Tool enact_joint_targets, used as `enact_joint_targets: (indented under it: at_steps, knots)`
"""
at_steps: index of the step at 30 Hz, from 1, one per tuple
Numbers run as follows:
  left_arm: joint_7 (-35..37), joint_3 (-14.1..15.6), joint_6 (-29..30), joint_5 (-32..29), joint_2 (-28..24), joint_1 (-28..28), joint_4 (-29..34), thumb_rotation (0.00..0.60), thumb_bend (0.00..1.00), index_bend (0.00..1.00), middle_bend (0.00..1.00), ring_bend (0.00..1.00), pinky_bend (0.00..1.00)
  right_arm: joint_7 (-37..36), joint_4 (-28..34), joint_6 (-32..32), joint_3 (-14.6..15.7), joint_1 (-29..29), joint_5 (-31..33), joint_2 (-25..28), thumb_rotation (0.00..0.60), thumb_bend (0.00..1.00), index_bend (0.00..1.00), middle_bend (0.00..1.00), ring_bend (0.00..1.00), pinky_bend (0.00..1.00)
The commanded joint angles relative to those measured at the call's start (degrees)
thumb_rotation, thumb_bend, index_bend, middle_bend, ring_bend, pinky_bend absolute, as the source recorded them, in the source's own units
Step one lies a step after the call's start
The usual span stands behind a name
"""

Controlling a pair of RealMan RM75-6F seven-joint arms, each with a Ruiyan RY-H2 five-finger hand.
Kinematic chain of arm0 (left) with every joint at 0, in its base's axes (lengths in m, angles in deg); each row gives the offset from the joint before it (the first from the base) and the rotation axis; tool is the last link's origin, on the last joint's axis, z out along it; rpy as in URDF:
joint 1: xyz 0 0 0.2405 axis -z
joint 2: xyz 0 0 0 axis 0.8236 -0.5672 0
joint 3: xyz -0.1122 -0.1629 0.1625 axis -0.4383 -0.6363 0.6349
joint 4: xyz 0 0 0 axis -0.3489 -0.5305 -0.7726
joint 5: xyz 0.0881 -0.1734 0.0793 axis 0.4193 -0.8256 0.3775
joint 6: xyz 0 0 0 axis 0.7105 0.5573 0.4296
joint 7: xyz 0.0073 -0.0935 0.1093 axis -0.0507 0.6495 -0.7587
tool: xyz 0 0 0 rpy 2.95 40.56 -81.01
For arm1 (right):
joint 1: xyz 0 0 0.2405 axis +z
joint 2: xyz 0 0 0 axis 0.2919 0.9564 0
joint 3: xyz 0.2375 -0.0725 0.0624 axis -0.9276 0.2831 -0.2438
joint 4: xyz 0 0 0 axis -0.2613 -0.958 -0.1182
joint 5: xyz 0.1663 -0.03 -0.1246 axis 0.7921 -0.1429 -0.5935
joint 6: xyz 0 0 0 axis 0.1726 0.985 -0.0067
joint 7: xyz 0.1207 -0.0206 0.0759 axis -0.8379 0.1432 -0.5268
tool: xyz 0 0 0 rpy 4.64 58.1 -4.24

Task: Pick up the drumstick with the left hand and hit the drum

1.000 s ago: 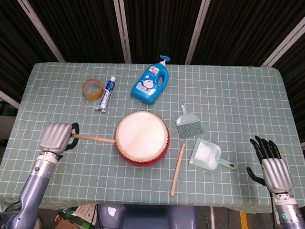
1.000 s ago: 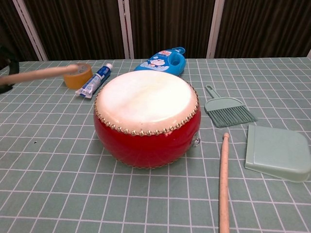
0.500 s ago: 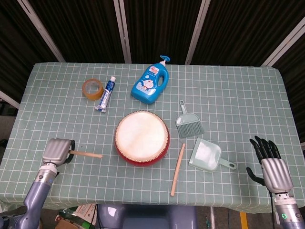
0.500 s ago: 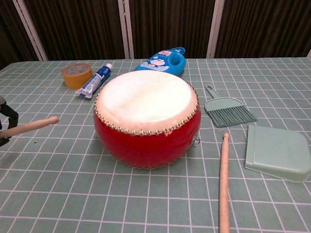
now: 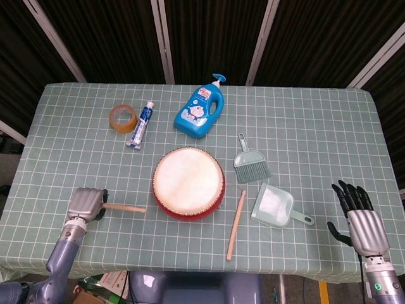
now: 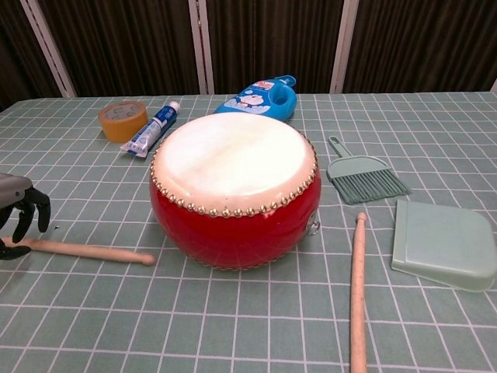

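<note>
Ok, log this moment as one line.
left hand: open, drumstick under it on the table, left of drum | right hand: open, idle | second stick: right of drum

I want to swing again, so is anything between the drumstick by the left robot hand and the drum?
Nothing visible. The drumstick lies on the tablecloth at the left robot hand, its tip pointing at the drum across bare cloth. The second stick lies on the drum's other side.
</note>
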Motion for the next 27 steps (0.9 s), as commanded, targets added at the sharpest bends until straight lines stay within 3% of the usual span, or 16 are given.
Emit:
enact_joint_targets:
  at_steps: [1, 5, 12, 16, 20, 23, 27]
  knots:
    - [-0.07, -0.01, 0.50, 0.10, -0.94, -0.20, 0.90, 0.600, 0.20, 0.26, 0.35, 0.46, 0.58, 0.04, 0.03, 0.00, 0.03, -0.01, -0.02, 0.00, 0.600, 0.35, 0.00, 0.00, 0.00, 0.00]
    - [1.71, -0.12, 0.92, 1.31, -2.99, -0.90, 2.90, 0.600, 0.18, 0.19, 0.27, 0.36, 0.49, 0.15, 0.08, -0.05, -0.01, 0.02, 0.06, 0.01, 0.600, 0.35, 0.00, 0.00, 0.00, 0.00]
    - [8.55, -0.25, 3.68, 7.64, -7.52, -3.69, 7.23, 0.600, 0.18, 0.15, 0.16, 0.24, 0.38, 0.25, 0.10, -0.04, 0.05, -0.03, 0.04, 0.01, 0.600, 0.35, 0.00, 0.00, 0.00, 0.00]
    - [17.89, 1.57, 8.01, 17.81, -12.00, -8.20, 9.09, 0.600, 0.17, 0.08, 0.07, 0.14, 0.32, 0.19, 0.05, -0.13, 0.02, -0.02, 0.18, 0.14, 0.600, 0.35, 0.00, 0.00, 0.00, 0.00]
    - [25.17, 4.59, 12.56, 26.49, -15.55, -12.70, 7.61, 0.600, 0.07, 0.00, 0.00, 0.03, 0.15, 0.53, -0.09, 0.08, 0.07, -0.04, -0.15, 0.08, 0.600, 0.35, 0.00, 0.00, 0.00, 0.00]
    - [29.20, 6.59, 15.73, 30.83, -16.93, -15.77, 5.14, 0.600, 0.00, 0.00, 0.00, 0.00, 0.03, 0.83, -0.16, 0.24, 0.04, -0.05, -0.26, -0.02, 0.600, 0.35, 0.00, 0.00, 0.00, 0.00]
    - [35.04, 7.91, 19.16, 34.68, -17.86, -19.18, 2.14, 0.600, 0.00, 0.00, 0.00, 0.00, 0.00, 1.40, -0.30, 0.44, -0.03, -0.07, -0.32, -0.19, 0.600, 0.35, 0.00, 0.00, 0.00, 0.00]
